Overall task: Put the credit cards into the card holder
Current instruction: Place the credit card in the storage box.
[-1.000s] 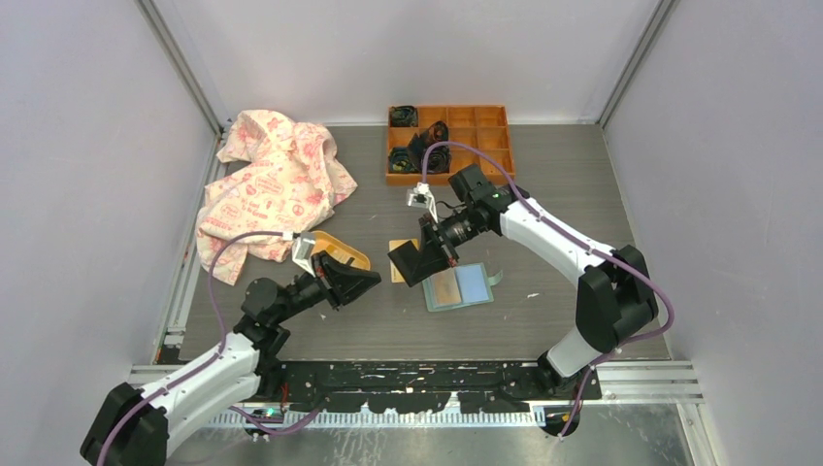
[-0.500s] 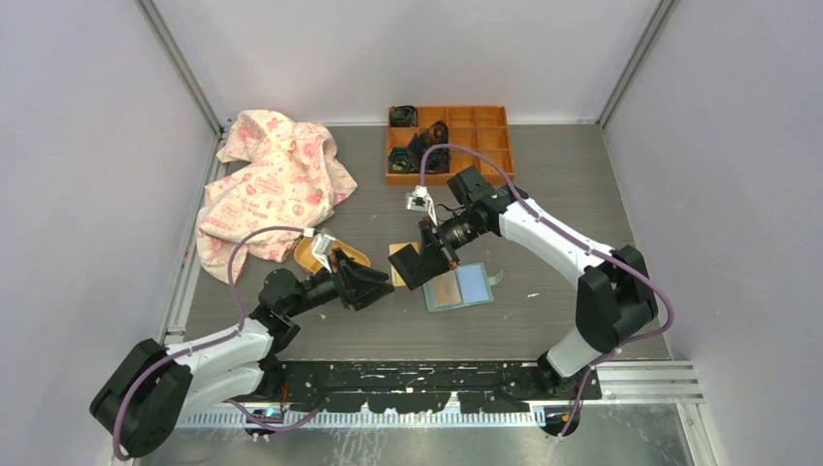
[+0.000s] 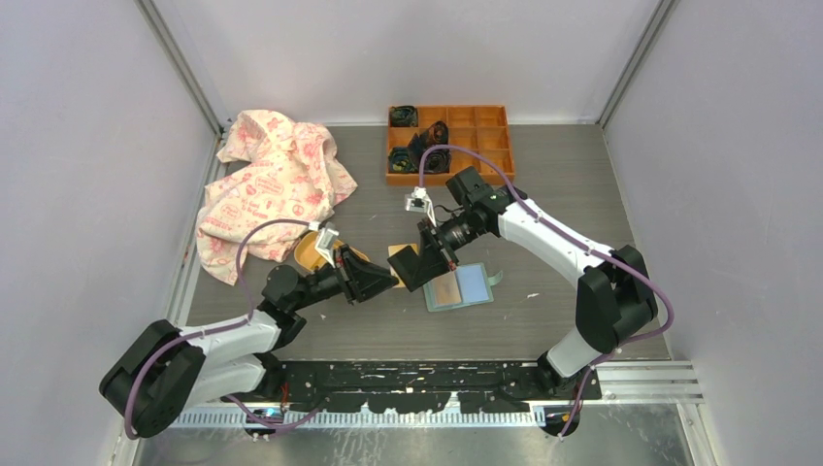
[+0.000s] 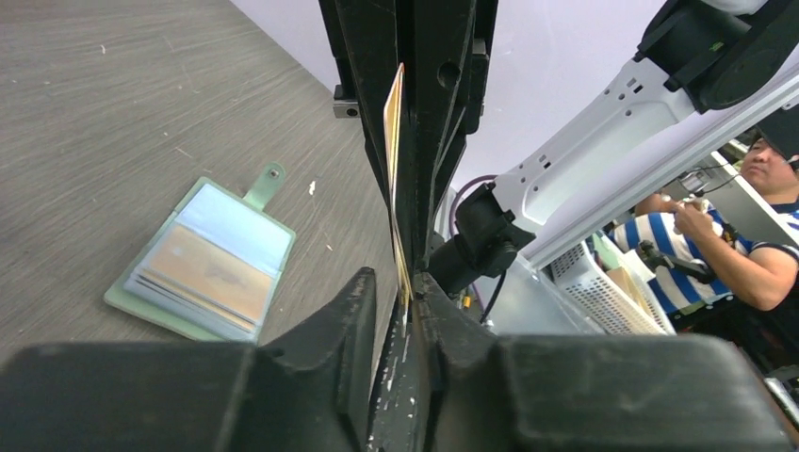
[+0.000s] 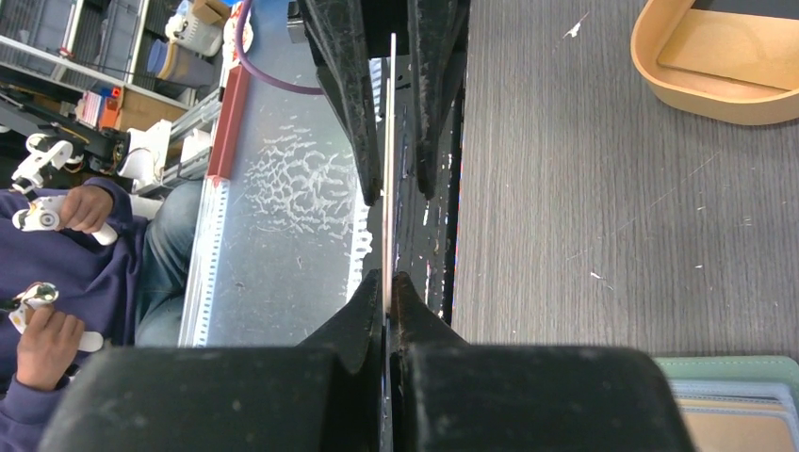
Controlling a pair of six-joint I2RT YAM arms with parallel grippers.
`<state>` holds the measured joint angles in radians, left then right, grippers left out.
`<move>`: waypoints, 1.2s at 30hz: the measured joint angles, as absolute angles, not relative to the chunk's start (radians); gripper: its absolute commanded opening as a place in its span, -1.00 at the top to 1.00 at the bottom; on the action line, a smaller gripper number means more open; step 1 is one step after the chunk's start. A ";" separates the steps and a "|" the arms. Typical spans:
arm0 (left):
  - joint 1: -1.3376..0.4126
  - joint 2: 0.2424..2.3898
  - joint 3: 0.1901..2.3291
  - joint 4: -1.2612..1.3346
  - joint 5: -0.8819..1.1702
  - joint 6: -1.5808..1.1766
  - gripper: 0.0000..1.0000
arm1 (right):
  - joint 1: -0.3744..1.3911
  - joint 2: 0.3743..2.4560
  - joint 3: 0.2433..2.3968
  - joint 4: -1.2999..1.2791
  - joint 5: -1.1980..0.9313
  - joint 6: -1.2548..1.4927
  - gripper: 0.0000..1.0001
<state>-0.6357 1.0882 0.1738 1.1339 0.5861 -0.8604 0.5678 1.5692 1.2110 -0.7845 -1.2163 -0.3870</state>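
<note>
Right wrist, card (image 5: 390, 160): a thin, stiff, flat rectangle, seen edge-on as one pale line. The left wrist view showed a tan-orange face. It stood on edge in the air, off the table, bridging the two grippers.
Right gripper (image 5: 388, 284): its black, matte fingers were pressed together on one end of the card.
Left gripper (image 4: 396, 287): its black fingers straddled the card's other end. They stood apart, a narrow gap showing on each side of the card, so they were not clamped on it.
Holder (image 3: 459, 286): pale mint-green, soft-edged and rectangular. It lay open and flat on the table, just beside the Right gripper, lower than the card and apart from it. A small tab with a round snap stuck out from one edge. Inside were glossy clear sleeves, one half showing a tan card and the other a pale blue face.
Dish (image 5: 716, 66): yellow-orange, oval and smooth with a low rounded rim. It was near the Left gripper, with a flat tan piece (image 5: 744, 52) lying inside.
Tray (image 3: 485, 146): an orange rectangular grid of square compartments at the far edge. Dark coiled items (image 3: 403, 116) sat in several compartments on its left side.
Cloth (image 3: 272, 184): cream with a pink print, crumpled, at the far left.
Table (image 3: 563, 194): dark grey, matte and wood-grained, with a few white specks.
</note>
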 measured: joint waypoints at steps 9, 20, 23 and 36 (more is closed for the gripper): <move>-0.640 1.139 0.181 1.190 0.604 -0.879 1.00 | 0.567 1.570 1.211 -0.789 -1.211 -0.386 0.87; -0.622 1.105 0.181 1.137 0.596 -0.891 1.00 | 0.556 1.589 1.203 -0.772 -1.240 -0.382 0.81; -0.617 1.105 0.181 1.132 0.596 -0.900 1.00 | 0.555 1.596 1.202 -0.766 -1.246 -0.382 0.80; -0.604 1.105 0.180 1.132 0.598 -0.931 1.00 | 0.554 1.608 1.202 -0.757 -1.262 -0.381 0.90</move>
